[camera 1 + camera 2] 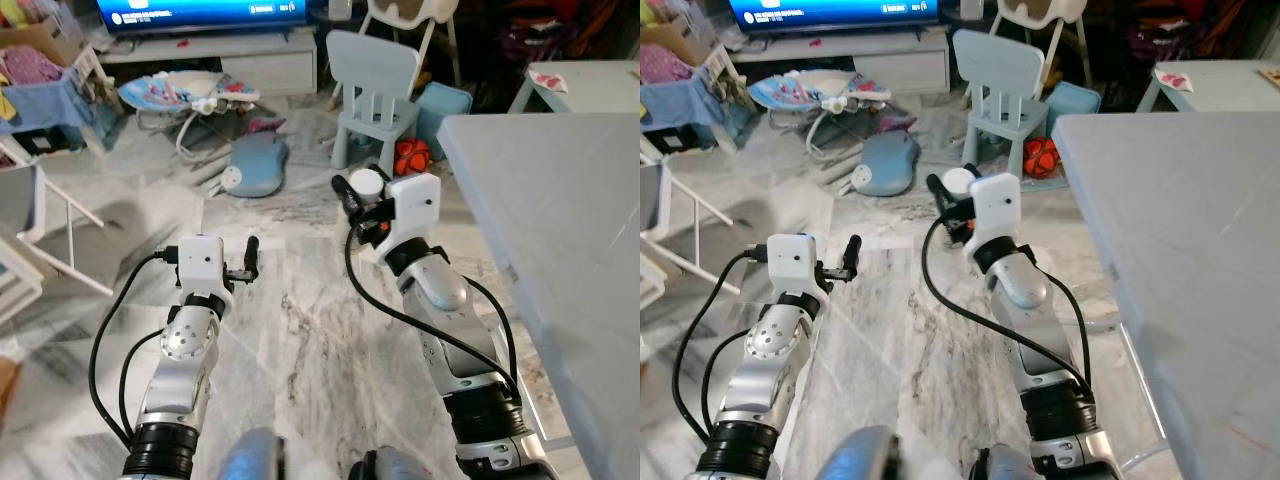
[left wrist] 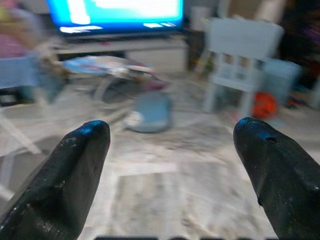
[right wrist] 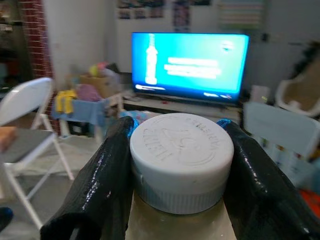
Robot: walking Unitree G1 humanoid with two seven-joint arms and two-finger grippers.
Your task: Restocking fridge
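Two tools are up in front of you over the marble floor (image 1: 300,330), and only one has work. Your right tool (image 3: 181,165) is closed on a jar (image 3: 181,200), its black fingers (image 3: 102,180) pressing either side just under the white screw lid (image 3: 182,157), so the jar rides upright at about tabletop height; that grip below the lid's rim should keep it from slipping down while you walk. Your left tool (image 2: 172,165) is spread wide with nothing between its fingers, likely kept free for the fridge door. Raised lettering rings the lid, but it is too soft to read. Ahead of both tools stand a pale blue child's chair (image 1: 372,90) and a lit television (image 1: 205,12); a grey tabletop (image 1: 560,230) runs alongside your right tool.
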